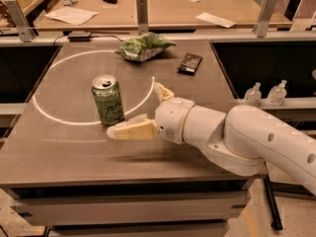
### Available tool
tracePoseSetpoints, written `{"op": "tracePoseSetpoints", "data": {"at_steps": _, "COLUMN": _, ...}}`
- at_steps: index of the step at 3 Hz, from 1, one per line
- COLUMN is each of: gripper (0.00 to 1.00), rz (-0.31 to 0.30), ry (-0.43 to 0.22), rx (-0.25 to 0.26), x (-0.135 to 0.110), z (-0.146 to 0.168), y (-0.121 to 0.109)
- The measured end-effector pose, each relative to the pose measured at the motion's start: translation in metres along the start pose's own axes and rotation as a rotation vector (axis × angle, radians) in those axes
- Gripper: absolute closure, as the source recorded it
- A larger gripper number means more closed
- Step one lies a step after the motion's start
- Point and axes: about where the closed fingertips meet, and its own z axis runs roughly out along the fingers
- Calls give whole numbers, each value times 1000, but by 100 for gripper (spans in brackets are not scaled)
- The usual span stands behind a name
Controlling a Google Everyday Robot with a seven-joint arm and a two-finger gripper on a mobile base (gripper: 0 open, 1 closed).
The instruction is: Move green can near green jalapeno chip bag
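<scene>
The green can [107, 100] stands upright on the grey table [59, 152], left of centre, silver top and pull tab facing up. The green jalapeno chip bag [143, 46] lies crumpled at the table's far edge, well behind the can. My gripper [133, 109] is open, just right of the can and low over the table. Its near finger [131, 131] reaches to the can's base on the front right; its far finger [163, 91] stands apart to the right. The can is not between the fingers.
A flat black packet [190, 63] lies right of the chip bag. A pale circle [54, 120] is marked on the table around the can. Two small clear bottles [266, 93] stand on a ledge at the right. Behind is a wooden desk [163, 11] with papers.
</scene>
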Motion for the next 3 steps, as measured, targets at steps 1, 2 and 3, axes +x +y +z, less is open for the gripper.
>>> {"op": "tracePoseSetpoints", "data": {"at_steps": 1, "gripper": 0, "rz": 0, "ry": 7, "rx": -11, "x": 4, "z": 10, "y": -3}}
{"op": "tracePoseSetpoints", "data": {"at_steps": 2, "gripper": 0, "rz": -4, "ry": 9, "rx": -44, "x": 3, "z": 22, "y": -5}}
{"op": "tracePoseSetpoints", "data": {"at_steps": 3, "gripper": 0, "rz": -14, "ry": -2, "rx": -90, "x": -2, "z": 39, "y": -6}}
